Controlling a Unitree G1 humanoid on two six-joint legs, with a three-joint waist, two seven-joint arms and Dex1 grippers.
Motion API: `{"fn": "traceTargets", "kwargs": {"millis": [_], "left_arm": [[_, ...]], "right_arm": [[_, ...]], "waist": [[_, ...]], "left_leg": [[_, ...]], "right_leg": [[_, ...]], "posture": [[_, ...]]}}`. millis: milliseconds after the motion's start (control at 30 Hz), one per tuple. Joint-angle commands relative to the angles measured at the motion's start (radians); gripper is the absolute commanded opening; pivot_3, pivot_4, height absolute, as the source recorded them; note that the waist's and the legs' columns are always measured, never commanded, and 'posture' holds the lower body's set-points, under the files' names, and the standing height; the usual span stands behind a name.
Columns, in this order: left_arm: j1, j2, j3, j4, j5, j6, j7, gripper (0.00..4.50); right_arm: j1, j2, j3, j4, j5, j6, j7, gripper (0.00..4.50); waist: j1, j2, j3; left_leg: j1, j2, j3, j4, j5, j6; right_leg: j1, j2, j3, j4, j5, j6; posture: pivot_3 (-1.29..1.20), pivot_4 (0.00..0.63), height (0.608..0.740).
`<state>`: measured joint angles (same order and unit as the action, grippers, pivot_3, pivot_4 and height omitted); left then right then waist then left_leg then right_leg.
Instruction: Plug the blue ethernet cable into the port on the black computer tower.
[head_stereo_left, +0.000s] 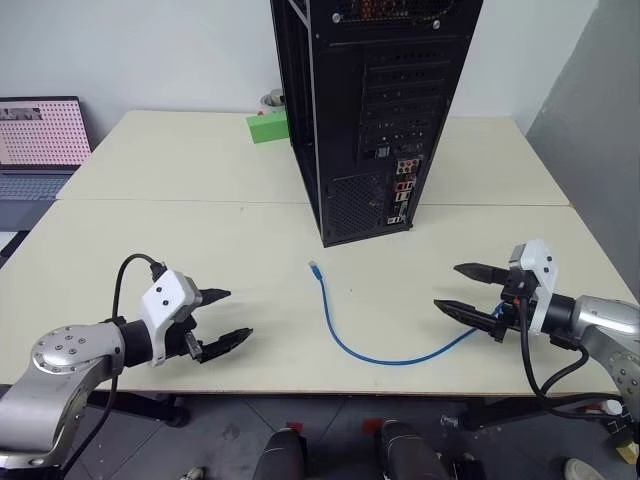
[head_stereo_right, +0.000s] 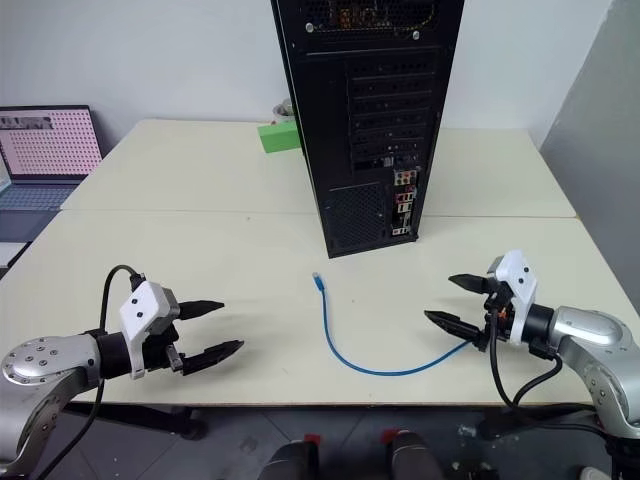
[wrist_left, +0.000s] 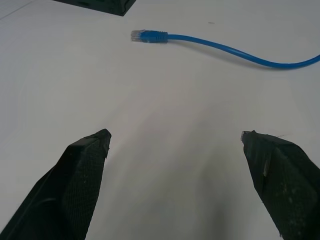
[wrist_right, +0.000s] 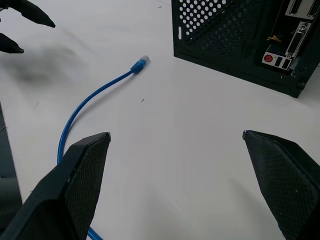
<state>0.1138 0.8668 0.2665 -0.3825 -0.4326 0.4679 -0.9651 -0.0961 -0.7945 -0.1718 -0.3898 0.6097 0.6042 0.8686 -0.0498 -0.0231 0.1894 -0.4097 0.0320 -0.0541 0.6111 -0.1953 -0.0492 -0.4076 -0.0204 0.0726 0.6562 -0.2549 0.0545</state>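
- So, the blue ethernet cable (head_stereo_left: 345, 338) is lying loose on the worktop (head_stereo_left: 180, 170), curved from its free plug (head_stereo_left: 315, 267) just in front of the black computer tower (head_stereo_left: 375, 110) round toward the right hand (head_stereo_left: 470, 288).
- Both hands are released and empty: left hand (head_stereo_left: 225, 317) spread wide and well apart from the cable, right hand spread wide with the cable's far end running under or behind it; that end is hidden.
- Cable is judged light, thin and floppy; it will sag and swing if held far back, so no push force can be passed through the cord.
- Plug is judged small, hard, smooth plastic with a fragile latch tab; easily twisted in a pinch.
- Best hold is judged to be on the blue boot right behind the plug, clip orientation kept matched to the port (head_stereo_left: 401, 196).
- Tower is judged heavy and stiff; it should stay put under insertion.
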Motion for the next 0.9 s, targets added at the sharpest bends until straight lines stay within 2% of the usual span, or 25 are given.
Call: {"fn": "traceTargets", "kwargs": {"millis": [33,267,433,667,900], "left_arm": [[0.010,0.011,0.022,-0.030,-0.005,-0.025,-0.010,4.46],[0.004,0.006,-0.002,-0.027,0.017,-0.038,0.000,4.46],[-0.001,0.001,-0.013,-0.017,0.032,-0.046,0.006,4.46],[-0.014,-0.009,-0.040,-0.006,0.056,-0.062,0.025,4.46],[-0.051,-0.015,-0.056,0.041,0.075,-0.080,0.031,4.46]], "right_arm": [[-0.010,-0.005,-0.002,-0.022,-0.006,-0.018,0.008,4.50],[-0.021,0.007,0.030,-0.051,-0.013,-0.007,-0.011,4.50],[-0.063,0.054,0.086,-0.071,-0.017,0.003,-0.051,4.50],[-0.173,0.213,0.236,-0.047,-0.063,0.032,-0.147,4.50],[-0.307,0.402,0.416,0.103,-0.194,0.008,-0.220,4.50]], "waist": [[0.000,0.000,0.000],[0.000,0.000,0.000],[-0.001,0.000,0.000],[-0.003,0.000,0.000],[-0.006,-0.001,-0.001]], "left_leg": [[0.000,0.000,0.000,0.000,0.000,0.000],[0.000,0.000,0.000,0.000,0.000,0.000],[0.000,0.000,0.000,0.000,0.000,0.000],[0.000,0.000,0.000,0.000,0.000,0.000],[-0.001,0.000,0.000,0.000,0.000,0.000]], "right_leg": [[0.000,0.000,0.000,0.000,0.000,0.000],[0.000,0.000,0.000,0.000,0.000,0.000],[0.000,0.000,0.000,0.000,0.000,0.000],[-0.001,0.000,0.000,0.000,0.000,0.000],[-0.003,0.001,0.000,0.002,0.000,0.000]], "posture": [[0.00,0.150,0.740],[0.00,0.150,0.740],[0.00,0.150,0.740],[0.00,0.150,0.740],[0.00,0.150,0.740]]}}
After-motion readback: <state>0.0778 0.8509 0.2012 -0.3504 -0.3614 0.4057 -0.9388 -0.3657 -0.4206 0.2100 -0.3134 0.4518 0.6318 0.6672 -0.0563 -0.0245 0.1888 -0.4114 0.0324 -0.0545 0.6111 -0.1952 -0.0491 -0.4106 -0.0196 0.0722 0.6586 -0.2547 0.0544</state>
